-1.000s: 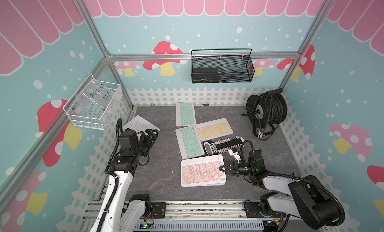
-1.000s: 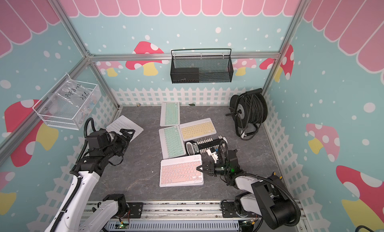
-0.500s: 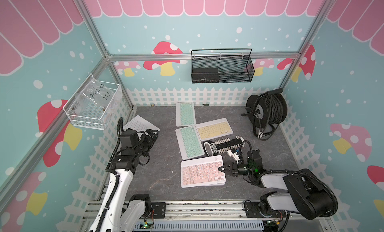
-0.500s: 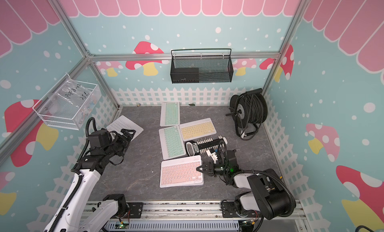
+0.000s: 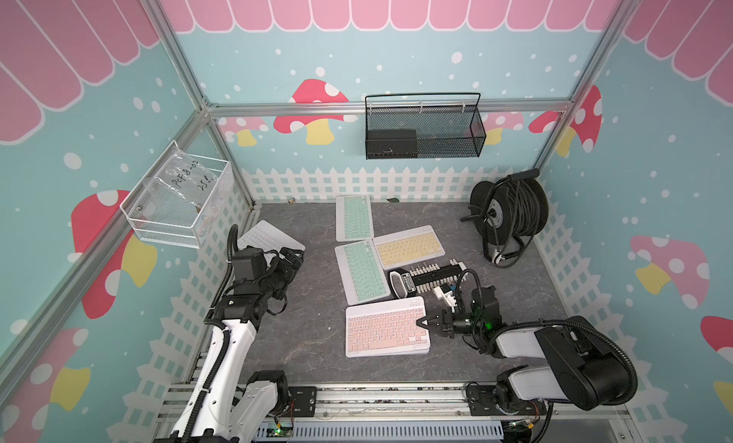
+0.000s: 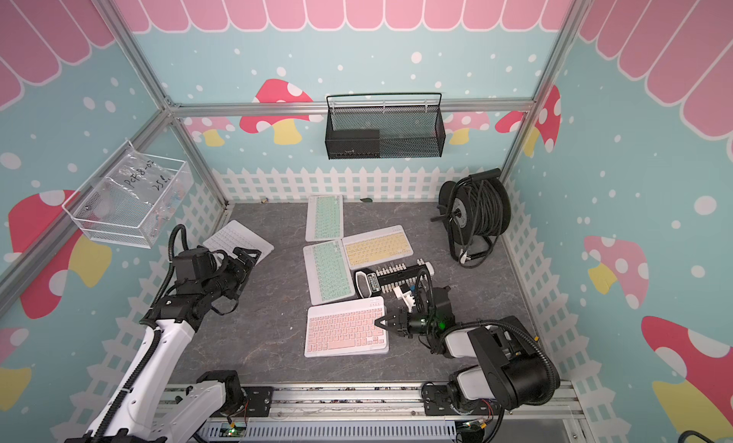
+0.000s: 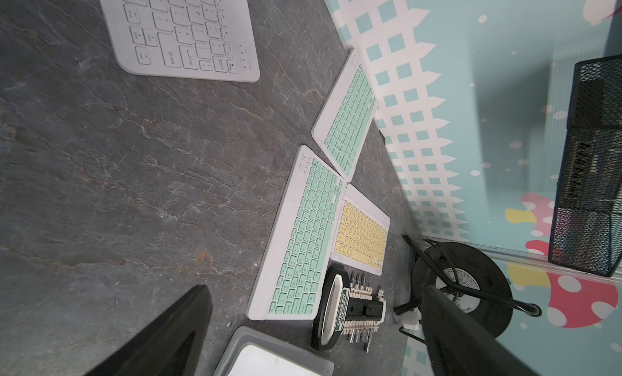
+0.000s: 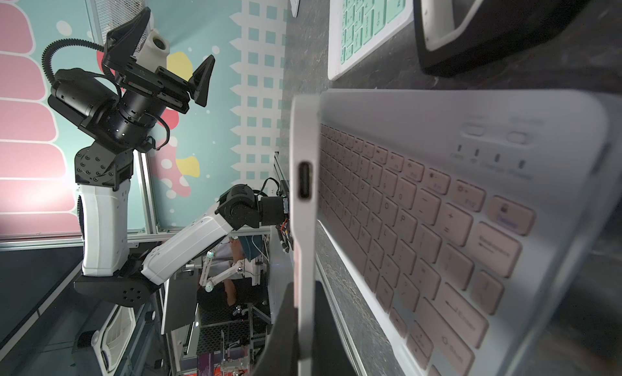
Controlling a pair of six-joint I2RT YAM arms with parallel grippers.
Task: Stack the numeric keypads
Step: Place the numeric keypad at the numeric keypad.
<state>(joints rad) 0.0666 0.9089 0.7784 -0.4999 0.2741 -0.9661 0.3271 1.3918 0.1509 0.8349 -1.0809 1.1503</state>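
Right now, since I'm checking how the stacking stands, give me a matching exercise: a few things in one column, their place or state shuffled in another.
Things:
1. pink keypad
2. white keypad
3. yellow keypad
4. left gripper

Place or state:
A. open, holding nothing
B. edge pinched by the right gripper
C. keypad nearest the cable reel
D. lying alone, close to the left gripper

Pairs: 1-B, 2-D, 3-C, 4-A

White keypad (image 5: 265, 234) partly hidden by left arm (image 5: 246, 298); pink keypad (image 8: 437, 222) blurred and cut off by the right wrist view's edge.
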